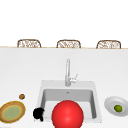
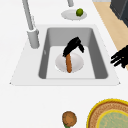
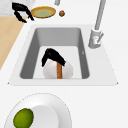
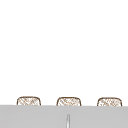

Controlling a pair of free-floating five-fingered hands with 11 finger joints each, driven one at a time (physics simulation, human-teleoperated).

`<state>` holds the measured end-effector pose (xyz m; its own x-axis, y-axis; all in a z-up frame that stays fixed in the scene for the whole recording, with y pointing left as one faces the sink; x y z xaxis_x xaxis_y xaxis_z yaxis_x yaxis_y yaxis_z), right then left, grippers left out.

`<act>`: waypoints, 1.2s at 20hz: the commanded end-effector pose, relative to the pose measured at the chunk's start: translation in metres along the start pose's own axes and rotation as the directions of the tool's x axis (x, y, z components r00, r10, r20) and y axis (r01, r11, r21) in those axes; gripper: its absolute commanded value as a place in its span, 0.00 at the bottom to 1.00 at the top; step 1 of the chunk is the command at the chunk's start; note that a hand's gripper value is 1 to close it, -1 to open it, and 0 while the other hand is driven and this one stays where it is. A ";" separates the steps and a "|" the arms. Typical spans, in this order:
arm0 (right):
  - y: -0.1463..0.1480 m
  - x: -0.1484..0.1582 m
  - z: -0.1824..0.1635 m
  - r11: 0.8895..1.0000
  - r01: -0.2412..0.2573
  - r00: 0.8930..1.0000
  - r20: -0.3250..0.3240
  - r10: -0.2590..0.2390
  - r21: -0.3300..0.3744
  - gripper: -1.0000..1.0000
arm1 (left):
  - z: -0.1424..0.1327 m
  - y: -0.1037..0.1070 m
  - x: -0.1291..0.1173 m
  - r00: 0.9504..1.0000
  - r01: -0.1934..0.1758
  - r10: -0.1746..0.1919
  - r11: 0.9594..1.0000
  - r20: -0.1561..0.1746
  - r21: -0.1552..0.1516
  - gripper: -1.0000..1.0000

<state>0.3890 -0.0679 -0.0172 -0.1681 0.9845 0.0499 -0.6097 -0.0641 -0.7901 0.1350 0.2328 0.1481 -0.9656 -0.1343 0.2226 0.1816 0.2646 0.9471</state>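
At the lower left of the front view the left robot hand [image 1: 38, 113] hangs off the sink's [image 1: 96, 100] front corner, fingers loosely spread, holding nothing. At the centre of the left side view the right robot hand [image 2: 72, 46] pinches the upper end of a brown sausage [image 2: 69, 65] over the white plate [image 2: 77, 62] in the basin. My advice: keep that pinch firm and the sausage centred on the plate, clear of the sink walls.

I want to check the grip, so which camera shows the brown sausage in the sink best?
The left side view: the sausage lies full length on the white plate, a hand curled over its far end. The right side view shows it shorter. In the front view a red ball hides the sausage.
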 end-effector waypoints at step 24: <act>0.024 -0.003 -0.095 0.985 0.003 1.000 -0.018 0.000 0.173 1.00 | 0.000 0.000 0.000 1.000 0.000 0.000 1.000 0.000 0.000 0.50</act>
<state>0.4387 -0.0678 -0.0781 -0.1542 0.9858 0.0667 -0.6720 -0.0551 -0.7385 0.1350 0.2328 0.1481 -0.9656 -0.1343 0.2226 0.1816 0.2646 0.9471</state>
